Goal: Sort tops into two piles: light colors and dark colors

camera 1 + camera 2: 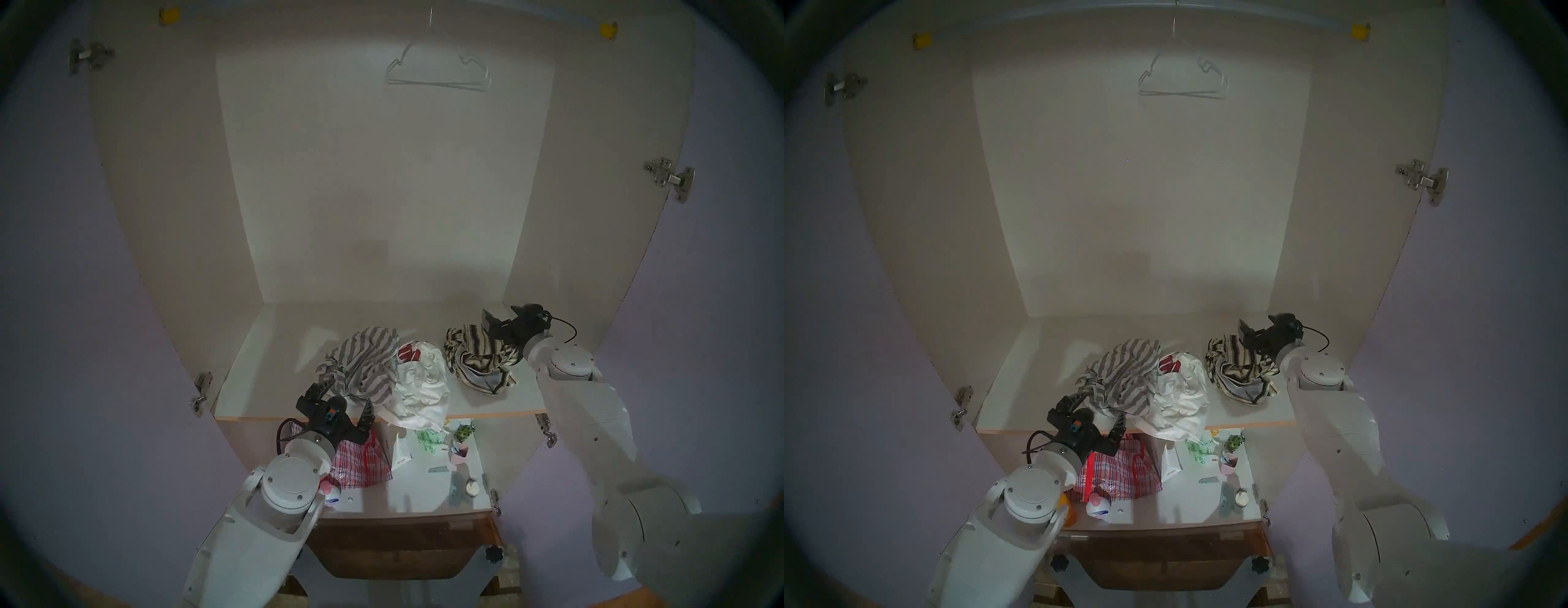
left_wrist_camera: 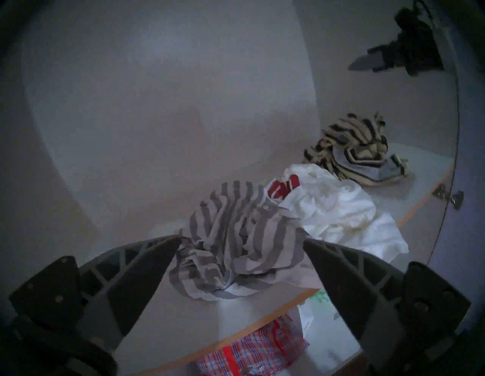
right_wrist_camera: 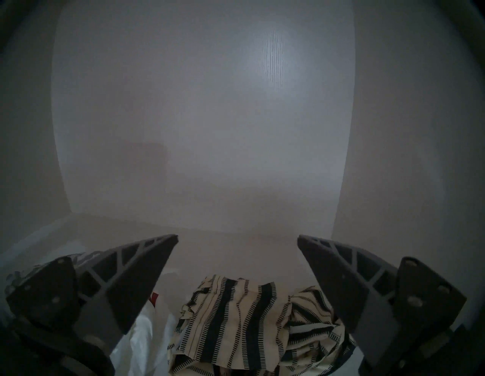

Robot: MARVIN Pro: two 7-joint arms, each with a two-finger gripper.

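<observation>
On the wardrobe shelf (image 1: pixel 271 339) lie three crumpled tops: the grey-and-white striped top (image 1: pixel 365 361) touching the white top (image 1: pixel 424 378), whose red print (image 1: pixel 408 353) is unreadable; the cream black-striped top (image 1: pixel 477 356) sits apart at right; left gripper (image 1: pixel 345 401) and right gripper (image 3: pixel 237 237) both gape empty.
</observation>
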